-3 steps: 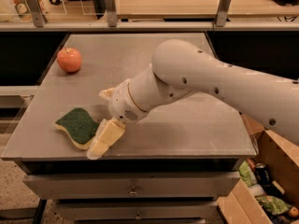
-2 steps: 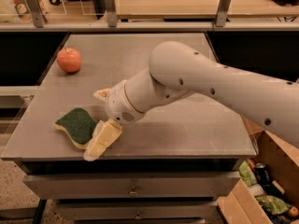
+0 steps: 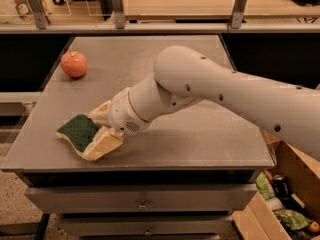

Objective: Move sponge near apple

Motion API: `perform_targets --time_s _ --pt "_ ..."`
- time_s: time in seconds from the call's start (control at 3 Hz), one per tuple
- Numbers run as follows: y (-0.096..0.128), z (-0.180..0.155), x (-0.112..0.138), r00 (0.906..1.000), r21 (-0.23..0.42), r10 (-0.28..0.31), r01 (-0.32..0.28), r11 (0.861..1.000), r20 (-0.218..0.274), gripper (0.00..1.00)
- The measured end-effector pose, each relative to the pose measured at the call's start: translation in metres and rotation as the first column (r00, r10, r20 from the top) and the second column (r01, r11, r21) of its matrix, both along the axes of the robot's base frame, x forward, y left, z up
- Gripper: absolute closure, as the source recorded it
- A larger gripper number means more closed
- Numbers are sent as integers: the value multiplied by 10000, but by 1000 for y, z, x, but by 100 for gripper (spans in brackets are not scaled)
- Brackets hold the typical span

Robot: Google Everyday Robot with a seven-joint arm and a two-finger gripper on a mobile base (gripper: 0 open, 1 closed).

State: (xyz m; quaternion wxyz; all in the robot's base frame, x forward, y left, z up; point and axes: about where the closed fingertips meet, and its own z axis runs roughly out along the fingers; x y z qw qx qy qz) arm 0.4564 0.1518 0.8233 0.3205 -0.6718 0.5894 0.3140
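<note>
The round red-orange apple [image 3: 74, 64] sits unmoved near the grey metal table's [image 3: 200, 144] far-left corner. By the front-left corner, the wavy green-topped yellow-foam sponge [image 3: 76, 130] has shifted slightly left. The pale-fingered gripper [image 3: 91, 136] has slid left, fingers apart around its right end, so a grasp is likely next. The near finger hides any contact.

sponge [image 3: 76, 130]: wavy-edged, dark green top over pale yellow foam, is lying flat, its right end sitting between the spread fingers [image 3: 105, 143] of the gripper [image 3: 92, 135] | apple [image 3: 74, 64]: round, red-orange, is standing stem-up, well apart beyond the fingers, far-left
</note>
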Motion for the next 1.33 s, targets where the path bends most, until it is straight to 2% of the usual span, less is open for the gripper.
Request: perform_targets --time_s 0.67,1.0,1.33 --pt "1 -1 -4 9995 -16 39 -40 10000 -307 87" --pt "-5 15 -1 10000 46 -78 77 10000 14 100" --pt "-11 39 9 9984 -28 -182 184 9998 533 100"
